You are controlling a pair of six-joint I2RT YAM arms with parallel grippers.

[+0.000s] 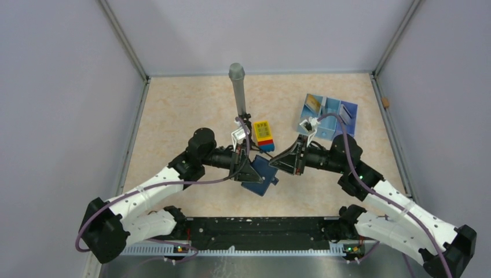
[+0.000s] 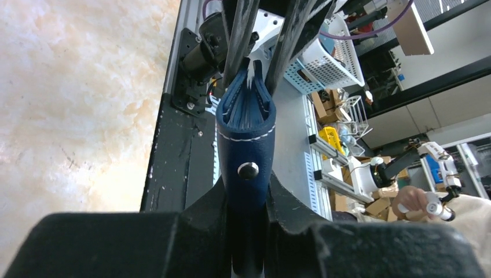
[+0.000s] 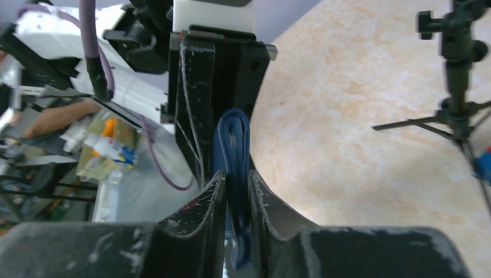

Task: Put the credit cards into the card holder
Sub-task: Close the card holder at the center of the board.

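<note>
Both claws are clamped on the navy card holder [image 1: 259,176], which sits between the arms near the front middle. The left claw [image 2: 249,196] pinches its folded end on either side of the snap stud, and the right claw [image 3: 234,179] grips the opposite, open edge. Beneath them spreads the beige marbled surface [image 1: 173,116]. A pale blue tray [image 1: 331,119] sits at the far right. A yellow-topped brick [image 1: 263,133] stands just beyond the claws. One gold credit card [image 1: 312,103] lies in the tray's left compartment.

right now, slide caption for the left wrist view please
Left end effector and right end effector grip opposite ends of the navy card holder, seen edge-on
</note>
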